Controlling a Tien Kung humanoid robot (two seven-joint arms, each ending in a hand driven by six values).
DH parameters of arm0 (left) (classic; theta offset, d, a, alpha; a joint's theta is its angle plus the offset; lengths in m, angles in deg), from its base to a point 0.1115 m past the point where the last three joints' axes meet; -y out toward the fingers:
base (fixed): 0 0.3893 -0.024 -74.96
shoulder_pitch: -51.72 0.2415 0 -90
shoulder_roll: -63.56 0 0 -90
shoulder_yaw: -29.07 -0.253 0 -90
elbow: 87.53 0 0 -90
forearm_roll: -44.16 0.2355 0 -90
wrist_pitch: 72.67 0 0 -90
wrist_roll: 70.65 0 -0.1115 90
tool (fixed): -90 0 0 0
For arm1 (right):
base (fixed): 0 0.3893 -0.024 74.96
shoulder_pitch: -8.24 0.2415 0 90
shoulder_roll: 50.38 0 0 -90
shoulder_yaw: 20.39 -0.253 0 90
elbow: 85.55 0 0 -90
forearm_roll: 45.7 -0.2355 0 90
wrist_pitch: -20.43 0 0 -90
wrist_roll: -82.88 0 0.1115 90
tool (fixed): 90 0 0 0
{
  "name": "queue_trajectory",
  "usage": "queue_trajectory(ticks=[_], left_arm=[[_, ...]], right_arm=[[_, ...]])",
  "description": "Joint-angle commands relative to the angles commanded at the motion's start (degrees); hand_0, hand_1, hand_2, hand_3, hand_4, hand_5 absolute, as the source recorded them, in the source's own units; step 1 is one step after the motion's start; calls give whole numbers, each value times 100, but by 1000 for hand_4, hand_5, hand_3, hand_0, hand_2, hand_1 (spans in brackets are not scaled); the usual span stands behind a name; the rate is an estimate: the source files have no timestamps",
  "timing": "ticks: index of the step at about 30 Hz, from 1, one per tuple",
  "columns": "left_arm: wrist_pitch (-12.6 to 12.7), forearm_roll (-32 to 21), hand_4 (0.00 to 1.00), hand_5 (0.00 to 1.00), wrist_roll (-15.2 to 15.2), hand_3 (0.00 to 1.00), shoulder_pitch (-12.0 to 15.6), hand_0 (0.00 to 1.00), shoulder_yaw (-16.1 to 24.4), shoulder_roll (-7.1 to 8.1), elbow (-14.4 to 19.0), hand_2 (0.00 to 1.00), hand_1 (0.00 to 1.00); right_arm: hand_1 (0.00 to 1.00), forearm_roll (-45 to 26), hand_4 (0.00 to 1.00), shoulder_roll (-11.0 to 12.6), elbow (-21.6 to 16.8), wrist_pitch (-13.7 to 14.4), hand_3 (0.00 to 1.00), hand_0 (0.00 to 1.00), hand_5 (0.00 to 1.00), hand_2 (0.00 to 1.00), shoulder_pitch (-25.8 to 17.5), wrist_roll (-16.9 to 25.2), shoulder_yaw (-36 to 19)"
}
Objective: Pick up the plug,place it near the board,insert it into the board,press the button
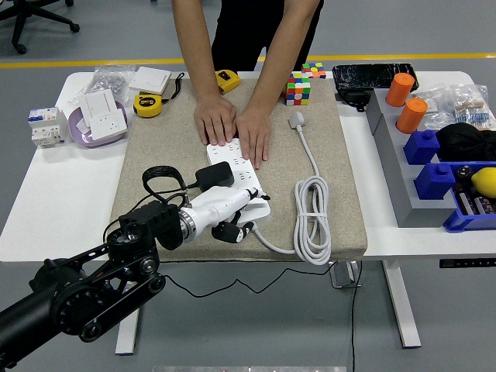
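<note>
Head view: plug [297,120] lies ungrasped, right beside board [242,182]; left robot hand [236,221], fingers curled and empty, rests at board's near end; all steps remain.

A black, jointed left arm [85,291] with round silver-capped pivots ends in a chrome wrist collar and white-shelled left hand [232,213] with black fingertips; behind the wrist loops a black cable [159,180]. The person [244,31] wears black.
</note>
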Motion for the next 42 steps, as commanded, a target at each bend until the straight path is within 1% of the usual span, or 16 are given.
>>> queue_trajectory(ticks=[6, 12, 14, 15, 21, 28, 34, 42], left_arm=[[48, 140, 500, 2, 31, 910, 13, 132, 87, -74, -166, 156, 27], [-94, 150, 497, 2, -8, 897, 37, 133, 184, 11, -124, 157, 27], [-178, 154, 497, 2, -40, 897, 46, 133, 205, 44, -100, 157, 27], [-216, 155, 498, 2, -56, 875, 51, 133, 210, 66, -83, 157, 27], [-421, 196, 498, 2, -157, 863, 81, 134, 244, 134, -13, 157, 27], [-456, 209, 502, 2, -176, 863, 107, 134, 258, 180, 25, 157, 27], [-503, 213, 498, 2, -206, 860, 136, 136, 295, 216, 181, 158, 27], [-521, 221, 498, 2, -217, 857, 135, 137, 293, 224, 218, 158, 27]], right_arm=[[901, 28, 998, 0, 0, -3, 857, 962, 964, 850, -15, -9, -30], [901, 23, 998, -4, 0, -4, 857, 961, 965, 850, -24, -7, -31], [901, 26, 998, -5, 0, -2, 857, 961, 965, 850, -27, -8, -36], [900, 24, 998, -4, 0, -2, 857, 961, 965, 850, -29, -9, -35], [900, 2, 998, 5, 0, 1, 858, 961, 964, 850, -38, -3, -14], [900, 9, 998, -2, 0, -1, 856, 961, 963, 850, -65, -9, -16], [901, 5, 998, 4, 0, 1, 856, 961, 962, 850, -78, -7, -7], [901, -6, 998, 11, 0, 2, 857, 961, 962, 850, -63, -3, 3]])
